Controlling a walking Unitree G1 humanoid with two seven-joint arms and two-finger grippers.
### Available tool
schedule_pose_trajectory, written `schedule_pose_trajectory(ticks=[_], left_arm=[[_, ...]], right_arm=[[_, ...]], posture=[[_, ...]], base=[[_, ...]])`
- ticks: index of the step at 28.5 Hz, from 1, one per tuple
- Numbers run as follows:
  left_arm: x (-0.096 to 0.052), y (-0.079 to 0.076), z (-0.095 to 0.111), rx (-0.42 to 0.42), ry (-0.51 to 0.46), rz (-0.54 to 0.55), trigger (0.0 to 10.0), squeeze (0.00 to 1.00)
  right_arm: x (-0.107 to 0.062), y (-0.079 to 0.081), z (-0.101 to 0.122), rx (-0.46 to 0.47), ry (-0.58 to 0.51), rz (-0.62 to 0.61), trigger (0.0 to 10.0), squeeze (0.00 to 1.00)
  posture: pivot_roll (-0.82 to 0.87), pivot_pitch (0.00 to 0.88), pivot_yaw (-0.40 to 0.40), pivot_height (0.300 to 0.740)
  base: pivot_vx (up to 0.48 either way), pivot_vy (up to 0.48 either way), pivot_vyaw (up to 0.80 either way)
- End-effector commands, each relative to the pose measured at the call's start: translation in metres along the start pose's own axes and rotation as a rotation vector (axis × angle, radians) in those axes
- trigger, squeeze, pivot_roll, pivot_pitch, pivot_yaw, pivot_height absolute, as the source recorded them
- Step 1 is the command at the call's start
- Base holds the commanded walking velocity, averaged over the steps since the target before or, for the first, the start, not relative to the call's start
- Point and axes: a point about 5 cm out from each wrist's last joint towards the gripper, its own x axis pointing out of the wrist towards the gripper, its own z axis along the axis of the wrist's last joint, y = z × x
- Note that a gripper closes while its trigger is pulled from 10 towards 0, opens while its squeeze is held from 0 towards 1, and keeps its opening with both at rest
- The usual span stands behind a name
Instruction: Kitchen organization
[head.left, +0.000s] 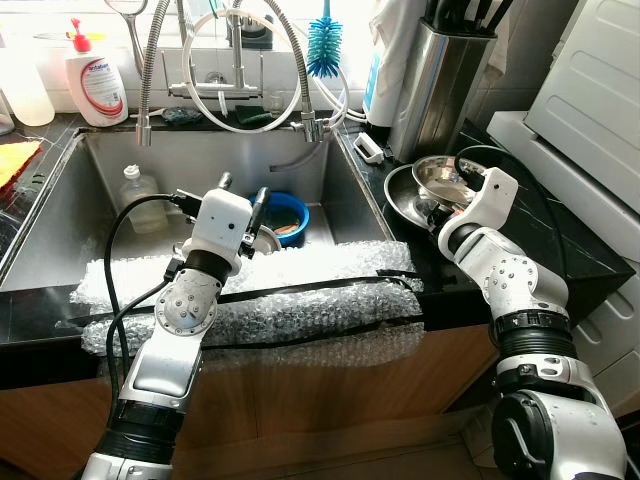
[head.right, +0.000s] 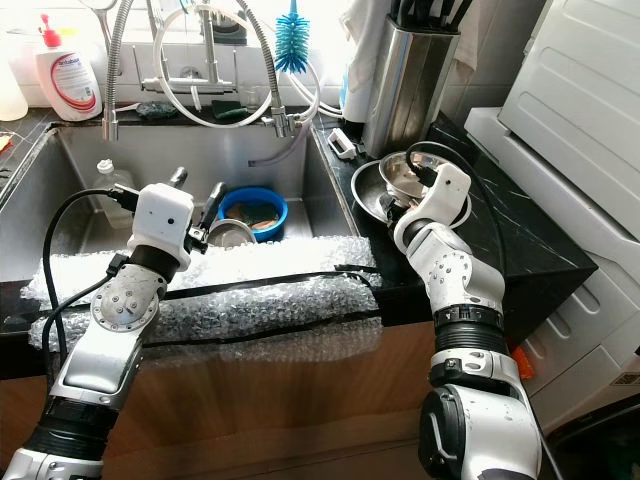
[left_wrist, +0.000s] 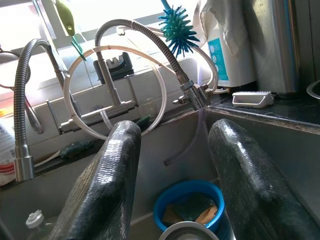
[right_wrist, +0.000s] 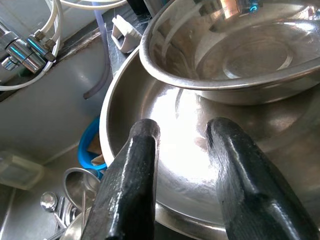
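A black stone counter (head.left: 590, 262) surrounds a deep steel sink (head.left: 110, 160), its front edge padded with bubble wrap (head.left: 300, 300). In the eye views, the left claw (head.left: 242, 196) hangs released over the sink; a round blue plastic bowl (head.left: 290, 213) sits just at its 3 o'clock. The right claw (head.left: 437, 212) reaches into two stacked steel bowls (head.left: 400, 195) on the counter. Left wrist view: spread fingers (left_wrist: 112, 170) frame the blue bowl. Right wrist view: parted fingers (right_wrist: 135, 170) rest inside the larger bowl's rim, the smaller bowl (right_wrist: 240, 55) at 12 o'clock.
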Motion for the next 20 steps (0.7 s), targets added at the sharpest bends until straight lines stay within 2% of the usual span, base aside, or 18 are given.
schedule_pose_trajectory(ticks=[1,8,15,20], left_arm=[[0.004,-0.004,0.010,0.020,-0.031,-0.027,10.0,0.00],[0.004,-0.005,0.010,0.023,-0.028,-0.040,10.0,0.00],[0.004,-0.006,0.009,0.024,-0.025,-0.047,10.0,0.00],[0.004,-0.005,0.010,0.023,-0.031,-0.035,10.0,0.00]], right_arm=[[-0.001,0.006,-0.004,0.021,0.027,0.014,10.0,0.00],[-0.004,0.025,-0.018,0.050,0.068,0.074,10.0,0.00],[-0.007,0.037,-0.022,0.060,0.085,0.106,10.0,0.00],[-0.008,0.039,-0.021,0.046,0.072,0.107,10.0,0.00]], posture=[[0.02,0.001,-0.088,0.740],[0.02,0.000,-0.091,0.740],[0.02,0.001,-0.093,0.740],[0.02,0.001,-0.094,0.740]], base=[[0.000,0.000,0.00],[0.000,0.000,0.00],[0.000,0.000,0.00],[0.000,0.000,0.00]])
